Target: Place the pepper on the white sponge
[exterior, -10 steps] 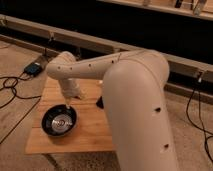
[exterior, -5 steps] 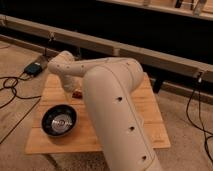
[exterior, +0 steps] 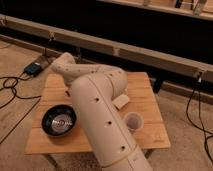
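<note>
The pincer, spread wide, sits mostly hidden behind the arm, apart from the white sponge.

no text, label, brand or number can be read here, not on the robot arm, black bowl, white sponge, cup or wooden table.

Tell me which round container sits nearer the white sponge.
The translucent white cup, just in front of the white sponge; the black bowl sits beyond the arm, near where the hand peeks out behind it.
</note>
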{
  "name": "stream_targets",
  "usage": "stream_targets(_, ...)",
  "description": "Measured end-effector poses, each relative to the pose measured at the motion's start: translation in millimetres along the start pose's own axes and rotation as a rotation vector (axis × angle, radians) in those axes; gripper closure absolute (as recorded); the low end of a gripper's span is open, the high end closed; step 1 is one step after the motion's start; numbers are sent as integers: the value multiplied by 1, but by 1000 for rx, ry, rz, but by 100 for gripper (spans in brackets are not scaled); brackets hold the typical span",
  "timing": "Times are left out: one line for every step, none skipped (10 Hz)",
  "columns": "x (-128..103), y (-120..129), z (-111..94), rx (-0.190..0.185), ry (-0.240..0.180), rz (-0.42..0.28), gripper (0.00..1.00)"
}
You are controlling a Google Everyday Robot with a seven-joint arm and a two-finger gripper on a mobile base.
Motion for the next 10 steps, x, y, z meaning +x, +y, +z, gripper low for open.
stream_targets(-5,-10,12,19,8,-68,35)
stream_targets(-9,-18,19,34,13,-116,35)
stream_targets(-11,-23,24,44,18,-150,35)
stream_targets(-13,-26,26,50,20,-168,35)
stream_targets(-12,-26,26,51,20,-169,35)
stream_targets(-12,-26,26,51,20,-168,35)
stream_targets(-12,-26,26,51,21,-169,35)
stream_targets(-12,-26,26,51,21,-169,35)
stream_targets(-12,-26,27,51,21,-169,35)
stream_targets(-12,-26,27,51,21,-169,35)
